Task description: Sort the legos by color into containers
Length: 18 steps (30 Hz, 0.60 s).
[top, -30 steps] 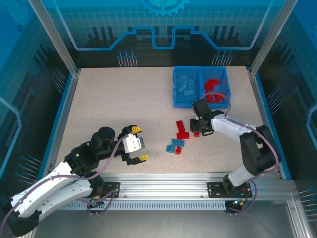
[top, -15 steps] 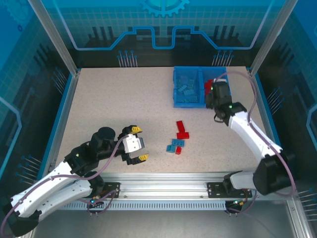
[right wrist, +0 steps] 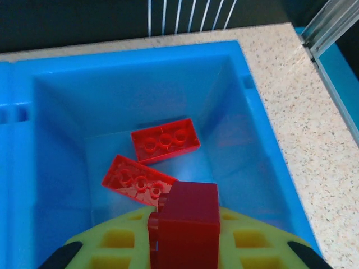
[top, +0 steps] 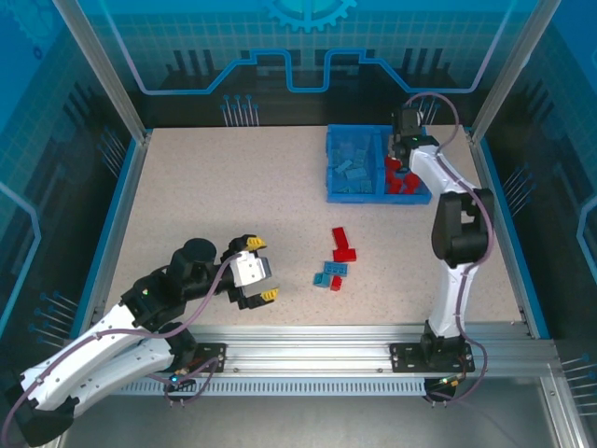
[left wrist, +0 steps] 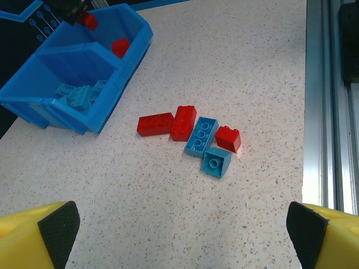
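Note:
My right gripper [top: 404,142] hangs over the right compartment of the blue bin [top: 328,182], shut on a red lego [right wrist: 188,230] that stands between its yellow fingers [right wrist: 120,241]. Two red legos [right wrist: 164,140] lie flat on that compartment's floor below it. The left compartment holds several light blue legos [top: 351,173]. A loose cluster rests on the table: three red legos [left wrist: 184,122] and two light blue ones [left wrist: 201,135]. My left gripper [top: 260,271] is open, high over the table, left of the cluster [top: 338,261], with nothing between its pads [left wrist: 59,230].
The bin [left wrist: 84,120] stands at the back right of the speckled table. A blue raised rim and aluminium posts border the table. The metal rail [left wrist: 331,112] runs along the near edge, close to the loose cluster.
My right arm rose from the loose cluster and swung back to the bin's right compartment, carrying a red lego. The left arm stayed still and open.

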Each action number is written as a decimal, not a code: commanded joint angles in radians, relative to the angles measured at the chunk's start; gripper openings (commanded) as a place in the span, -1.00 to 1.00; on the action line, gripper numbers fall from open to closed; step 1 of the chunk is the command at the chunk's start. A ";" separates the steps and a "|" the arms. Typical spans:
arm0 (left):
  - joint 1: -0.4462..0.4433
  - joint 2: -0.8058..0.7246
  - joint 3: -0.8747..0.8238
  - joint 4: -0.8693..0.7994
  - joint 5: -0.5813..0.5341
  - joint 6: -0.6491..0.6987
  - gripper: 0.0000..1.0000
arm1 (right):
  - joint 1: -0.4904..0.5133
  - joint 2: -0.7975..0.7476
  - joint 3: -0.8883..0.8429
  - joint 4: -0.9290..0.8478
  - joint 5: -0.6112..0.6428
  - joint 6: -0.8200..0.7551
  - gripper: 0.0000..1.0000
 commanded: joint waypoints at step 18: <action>0.044 0.183 0.132 0.141 -0.263 -0.623 0.97 | -0.002 -0.237 -0.047 -0.155 -0.139 0.075 0.05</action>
